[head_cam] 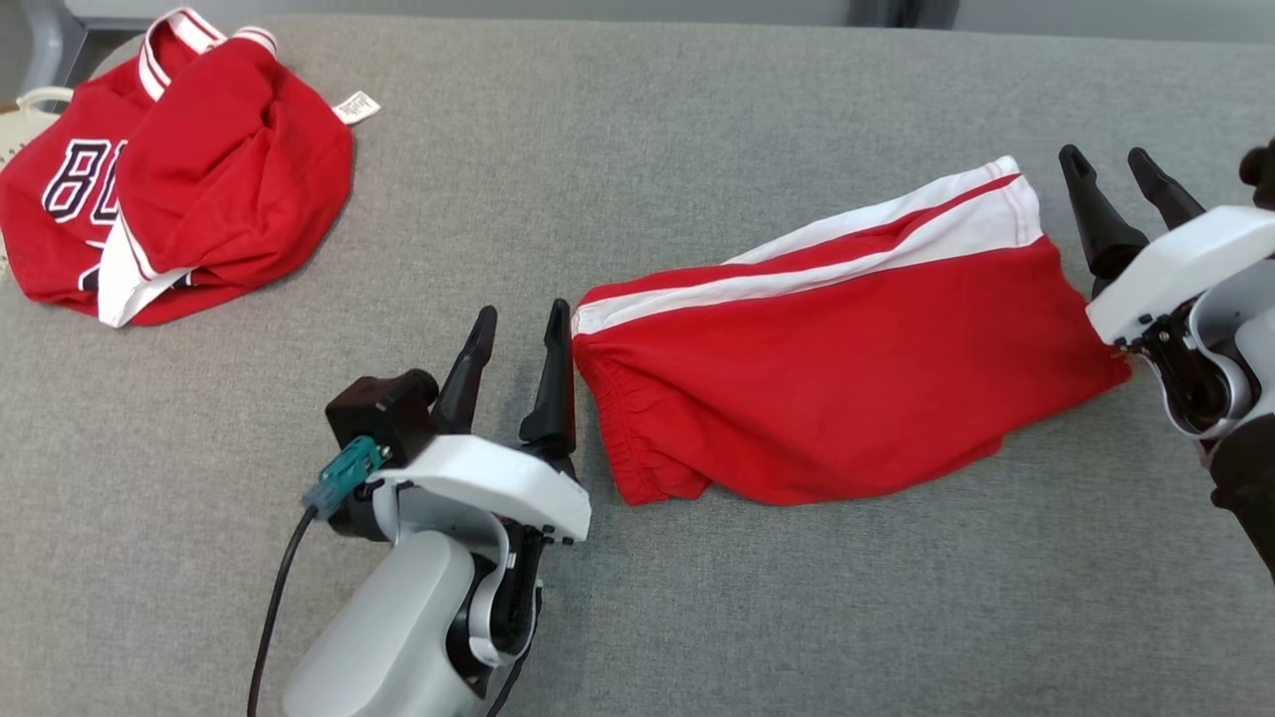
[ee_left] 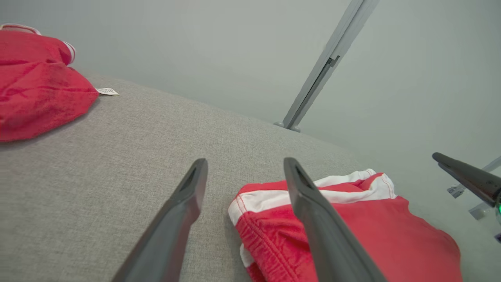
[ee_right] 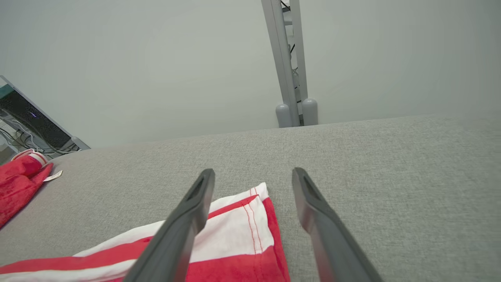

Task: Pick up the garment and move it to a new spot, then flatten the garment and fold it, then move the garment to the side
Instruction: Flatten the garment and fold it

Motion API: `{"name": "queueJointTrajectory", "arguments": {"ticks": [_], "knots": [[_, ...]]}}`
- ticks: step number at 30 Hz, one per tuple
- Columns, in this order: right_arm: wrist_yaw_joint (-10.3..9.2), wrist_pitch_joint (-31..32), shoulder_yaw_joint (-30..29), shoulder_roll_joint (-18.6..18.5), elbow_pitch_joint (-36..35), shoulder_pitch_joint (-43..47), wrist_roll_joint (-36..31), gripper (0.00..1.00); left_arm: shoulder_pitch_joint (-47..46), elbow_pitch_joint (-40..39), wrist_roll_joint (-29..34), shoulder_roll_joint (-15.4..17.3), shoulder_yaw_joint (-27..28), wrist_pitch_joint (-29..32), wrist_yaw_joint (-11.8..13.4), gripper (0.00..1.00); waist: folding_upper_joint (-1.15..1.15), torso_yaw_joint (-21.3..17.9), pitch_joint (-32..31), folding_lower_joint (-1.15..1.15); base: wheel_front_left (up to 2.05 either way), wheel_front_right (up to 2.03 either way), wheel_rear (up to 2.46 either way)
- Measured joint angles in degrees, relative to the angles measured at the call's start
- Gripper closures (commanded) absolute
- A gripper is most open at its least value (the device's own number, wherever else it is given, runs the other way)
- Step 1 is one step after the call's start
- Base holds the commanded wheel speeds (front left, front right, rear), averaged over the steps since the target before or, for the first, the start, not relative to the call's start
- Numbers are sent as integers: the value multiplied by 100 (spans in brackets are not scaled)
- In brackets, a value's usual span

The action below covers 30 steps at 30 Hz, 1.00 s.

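Red shorts with white side stripes lie folded on a grey fabric-covered tabletop. The left claw sits just beside the waistband, the right claw beside the hem; both are spread and empty, seemingly posted at either end to shift the bundle aside

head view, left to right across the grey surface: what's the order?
red jersey → left gripper → red shorts → right gripper
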Motion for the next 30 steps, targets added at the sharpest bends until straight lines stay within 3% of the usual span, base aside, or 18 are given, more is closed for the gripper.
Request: {"name": "queueJointTrajectory", "arguments": {"ticks": [9,16,30], "knots": [[1,-482,315,-374,-600,408,103,0,497,-479,1051,242,386,0,3,0,0,-207,-372,0,0,0,0],[1,-538,459,-387,-339,898,-64,0,1027,-653,1573,249,764,0,-15,0,0,-327,-727,0,0,0,0],[0,-87,369,-223,771,1221,500,0,1768,-686,1796,4,1324,0,-136,0,0,365,-837,0,0,0,0]]}}
